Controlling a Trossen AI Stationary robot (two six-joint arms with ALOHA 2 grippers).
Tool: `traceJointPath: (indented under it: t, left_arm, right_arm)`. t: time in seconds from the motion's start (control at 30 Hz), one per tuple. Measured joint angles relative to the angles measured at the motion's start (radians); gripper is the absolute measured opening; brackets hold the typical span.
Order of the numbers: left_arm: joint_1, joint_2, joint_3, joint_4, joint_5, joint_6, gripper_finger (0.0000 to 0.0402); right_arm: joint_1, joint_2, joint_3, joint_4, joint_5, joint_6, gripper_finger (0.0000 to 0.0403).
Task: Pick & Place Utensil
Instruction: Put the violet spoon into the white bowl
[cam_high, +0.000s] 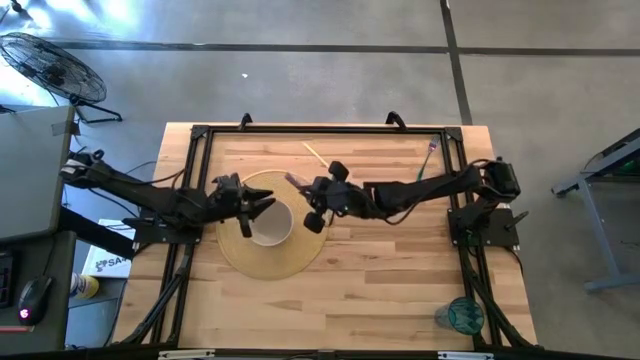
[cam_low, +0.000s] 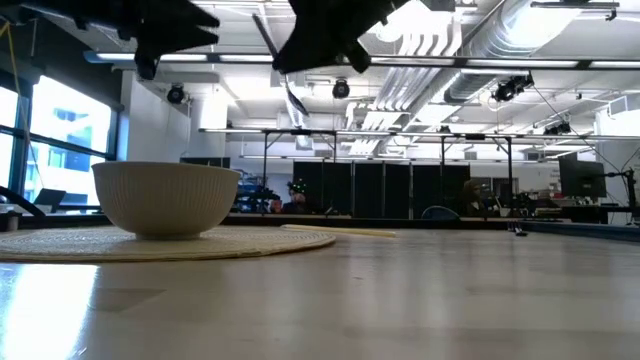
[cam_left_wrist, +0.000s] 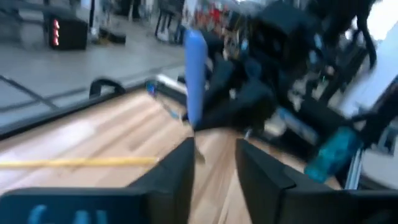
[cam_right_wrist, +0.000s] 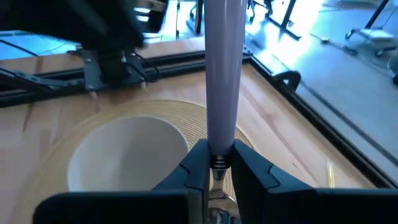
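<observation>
1. The right gripper is closed on a utensil with a pale lavender handle; its two fingers pinch the metal neck just under the handle.
2. The long axis of the utensil runs out from between the fingers. The handle points forward, away from the wrist and toward the left arm. The working end is hidden between the fingers, so I cannot tell which kind of utensil it is.
3. In the high view the right gripper hangs at the right rim of the white bowl, above the round woven placemat.
4. The left gripper is at the left rim of the same bowl, its fingers apart with nothing between them.
5. The bowl stands on the placemat, near the middle of the wooden table.
6. A thin pale stick lies near the far edge of the table, and a small purple item lies toward the far right corner.
</observation>
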Motion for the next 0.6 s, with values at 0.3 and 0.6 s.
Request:
traceJointPath:
  t: [0.3, 0.6]
  left_arm:
    - [0.001, 0.127, 0.000, 0.216, -0.153, 0.018, 0.0236]
    - [0.001, 0.329, 0.000, 0.524, -0.251, 0.212, 0.0243]
  right_arm:
    - [0.007, 0.000, 0.000, 0.030, 0.119, 0.011, 0.0039]
    - [0.008, 0.000, 0.000, 0.070, 0.162, -0.098, 0.0047]
